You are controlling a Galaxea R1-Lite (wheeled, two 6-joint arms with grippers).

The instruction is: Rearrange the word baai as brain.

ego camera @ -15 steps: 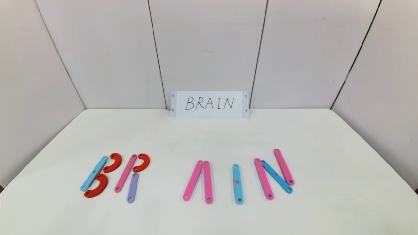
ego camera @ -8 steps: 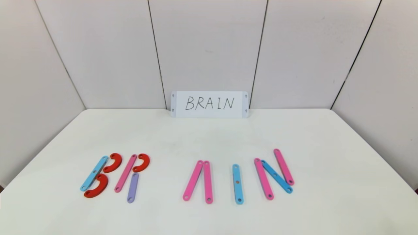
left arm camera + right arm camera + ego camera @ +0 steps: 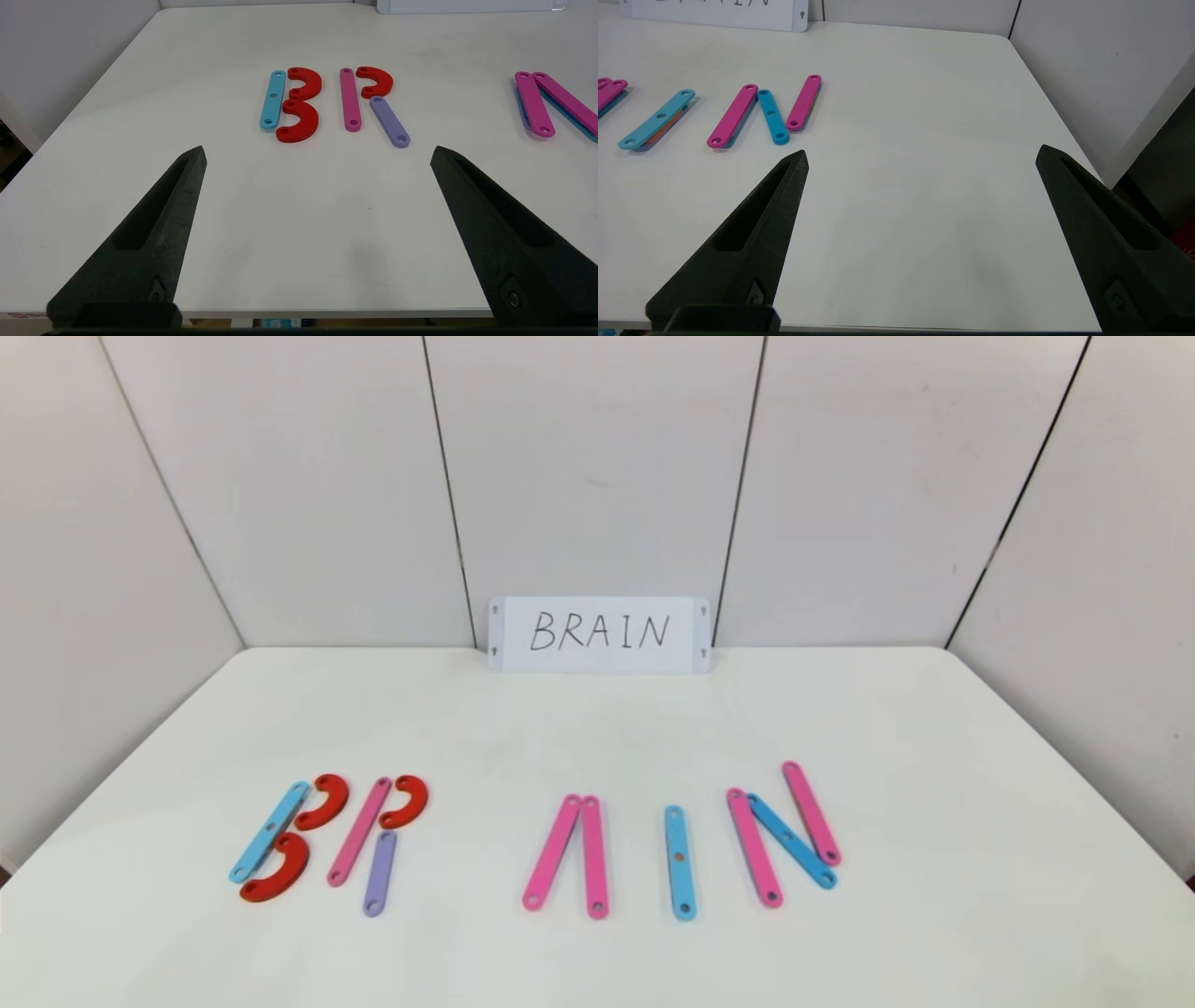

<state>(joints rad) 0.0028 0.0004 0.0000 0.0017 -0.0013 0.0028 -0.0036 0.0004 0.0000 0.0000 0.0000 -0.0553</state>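
On the white table (image 3: 597,728) the coloured pieces read as brain, left to right. B is a light-blue strip (image 3: 269,832) with two red curves (image 3: 324,801). R is a pink strip (image 3: 359,832), a red curve (image 3: 406,801) and a purple strip (image 3: 380,873). A is two leaning pink strips (image 3: 553,851) with no crossbar. I is a blue strip (image 3: 680,862). N is two pink strips (image 3: 753,847) joined by a blue diagonal (image 3: 791,840). My left gripper (image 3: 318,150) hangs open over the table's near edge, short of B and R. My right gripper (image 3: 923,150) is open and empty near the right front, short of N.
A white card (image 3: 598,634) with BRAIN handwritten in black leans against the back wall. Grey wall panels close in the table at the back and both sides. The table's front edge (image 3: 327,311) lies just under both grippers. Neither arm shows in the head view.
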